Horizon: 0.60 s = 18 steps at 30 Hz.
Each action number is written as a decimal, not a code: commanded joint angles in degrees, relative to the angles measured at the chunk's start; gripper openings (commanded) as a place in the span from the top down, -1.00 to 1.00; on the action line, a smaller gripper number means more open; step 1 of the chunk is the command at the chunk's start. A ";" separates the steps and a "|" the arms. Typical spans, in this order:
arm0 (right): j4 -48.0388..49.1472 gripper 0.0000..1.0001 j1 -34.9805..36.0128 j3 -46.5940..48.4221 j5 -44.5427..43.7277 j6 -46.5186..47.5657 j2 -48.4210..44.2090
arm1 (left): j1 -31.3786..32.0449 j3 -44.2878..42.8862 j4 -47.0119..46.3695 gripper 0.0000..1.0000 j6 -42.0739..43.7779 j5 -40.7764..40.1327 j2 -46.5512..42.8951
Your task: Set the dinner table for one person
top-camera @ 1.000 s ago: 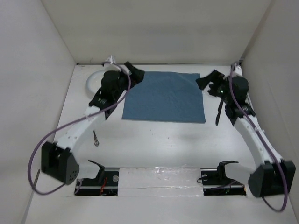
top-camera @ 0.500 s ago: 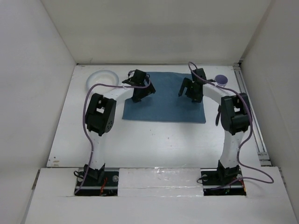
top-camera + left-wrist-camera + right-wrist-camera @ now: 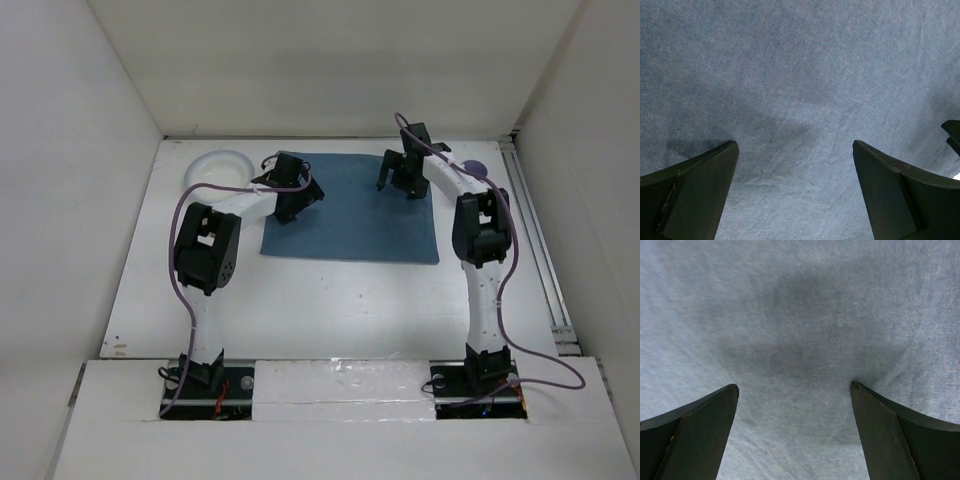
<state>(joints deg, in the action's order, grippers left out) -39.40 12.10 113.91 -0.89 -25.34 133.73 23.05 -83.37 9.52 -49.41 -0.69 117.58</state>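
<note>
Filling most of the overhead view between white walls: the white desk (image 3: 330, 290), bare in its lower half, arm bases bolted along its bottom edge.

Upper left of that view: a round white dish (image 3: 214, 165), lying on the desk just left of a blue placemat (image 3: 350, 225).

Left of centre: the left claw (image 3: 290, 207), pointing down over the placemat's left edge, near its upper corner. In the left wrist view, spread wide (image 3: 795, 150), holding nothing, only blue cloth between the two dark fingers (image 3: 695, 190). Impossible to say whether touching the cloth.

Centre: the placemat flat on the desk, upper middle of the frame.

Right of centre: the right claw (image 3: 396, 182), over the placemat's upper right part. In the right wrist view, likewise spread (image 3: 794, 387), nothing pinched, a soft dark shadow on the cloth ahead of the fingers (image 3: 892, 435).

Upper right: a small round purple item (image 3: 478, 171), on the desk just beyond the placemat's right corner, partly hidden by the right arm.
</note>
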 commanded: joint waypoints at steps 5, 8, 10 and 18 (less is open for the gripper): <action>-10.69 -0.98 -0.23 16.47 0.36 3.18 9.17 | -2.48 -0.65 6.65 -1.00 -0.16 -2.30 3.53; -13.76 -0.98 0.29 22.92 -0.25 5.04 13.55 | -2.48 -0.04 6.65 -1.00 -0.16 -2.30 3.53; -14.30 -1.00 0.29 28.11 -0.26 6.01 15.32 | -2.48 1.10 4.99 -1.00 -0.69 -2.30 2.40; -8.69 -1.00 -0.23 21.37 2.29 6.10 12.08 | -3.71 -1.26 3.84 -1.00 1.24 -0.63 4.15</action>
<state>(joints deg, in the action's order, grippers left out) -49.32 12.34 138.45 0.47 -19.77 147.52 21.23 -84.53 9.17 -50.00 0.25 118.50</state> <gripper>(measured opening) 0.998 0.996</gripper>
